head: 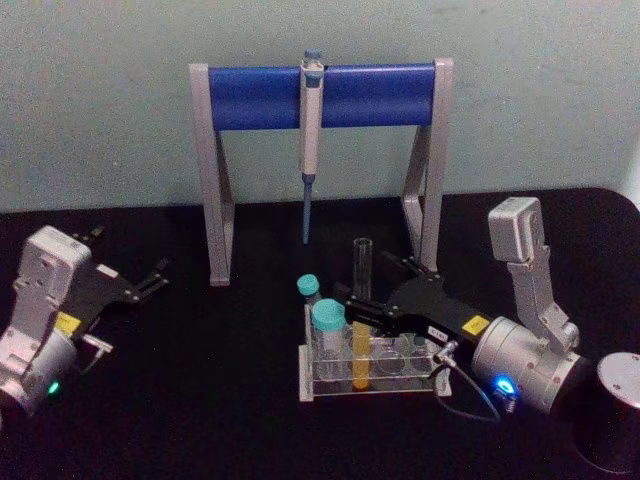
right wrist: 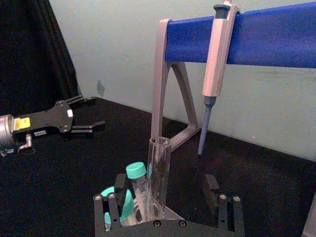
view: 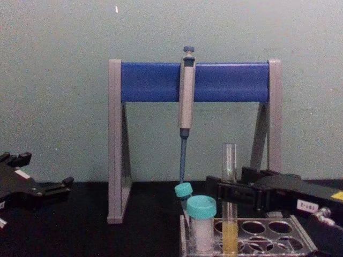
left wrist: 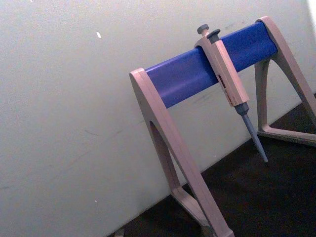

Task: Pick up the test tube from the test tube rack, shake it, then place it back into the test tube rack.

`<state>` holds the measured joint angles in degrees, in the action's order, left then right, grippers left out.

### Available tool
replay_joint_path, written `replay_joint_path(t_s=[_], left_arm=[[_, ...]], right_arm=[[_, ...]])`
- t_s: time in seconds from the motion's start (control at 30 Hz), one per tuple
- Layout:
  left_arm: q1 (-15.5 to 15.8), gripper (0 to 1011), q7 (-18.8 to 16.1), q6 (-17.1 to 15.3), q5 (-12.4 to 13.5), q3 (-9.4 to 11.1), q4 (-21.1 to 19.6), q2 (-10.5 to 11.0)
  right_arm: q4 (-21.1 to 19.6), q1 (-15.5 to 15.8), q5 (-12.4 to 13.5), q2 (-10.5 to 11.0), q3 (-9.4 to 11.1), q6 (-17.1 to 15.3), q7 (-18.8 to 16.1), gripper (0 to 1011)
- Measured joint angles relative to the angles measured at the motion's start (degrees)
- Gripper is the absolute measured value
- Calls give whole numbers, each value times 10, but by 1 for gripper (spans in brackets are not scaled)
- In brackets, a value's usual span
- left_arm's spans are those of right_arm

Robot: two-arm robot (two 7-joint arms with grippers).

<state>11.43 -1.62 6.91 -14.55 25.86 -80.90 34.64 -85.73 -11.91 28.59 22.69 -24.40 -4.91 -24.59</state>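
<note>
The right gripper [head: 372, 290] has its black fingers spread and unclenched on either side of the tall, thin clear glass test tube [head: 361, 272]. The tube stands upright in a hole of the low clear plastic test tube rack [head: 308, 385], with yellow liquid filling its lower part. In the right wrist view the tube sits nearer one finger than the other, so closing would likely push it sideways before both pads meet. The smooth round glass could then tilt in its hole or drag the light rack across the black tabletop [head: 200, 400]. The tube is uncapped, so a hard shake risks slopping liquid out of its open mouth. Two shorter teal-capped tubes [head: 326, 318] with white contents stand just beside the finger on that same side, and a skewed lift could knock them. Beyond the fingertips, a slim grey pipette with a blue tip [head: 311, 150] hangs from the blue-barred, grey-legged stand [head: 250, 97]. The left gripper [head: 128, 257] is parked well apart, its fingers spread and empty.
</note>
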Motion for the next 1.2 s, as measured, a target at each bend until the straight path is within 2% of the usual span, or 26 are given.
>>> replay_joint_path(t_s=[0.47,1.0,1.2], left_arm=[[0,1001,0,0,0,0,0,0],[0,1001,0,0,0,0,0,0],[0,1001,0,0,0,0,0,0]], right_arm=[[15,-11,3,-9,-5,-3,-2,1000],[15,-11,3,-9,-6,-3,-2,1000],[15,-11,3,-9,-6,-2,-2,891]])
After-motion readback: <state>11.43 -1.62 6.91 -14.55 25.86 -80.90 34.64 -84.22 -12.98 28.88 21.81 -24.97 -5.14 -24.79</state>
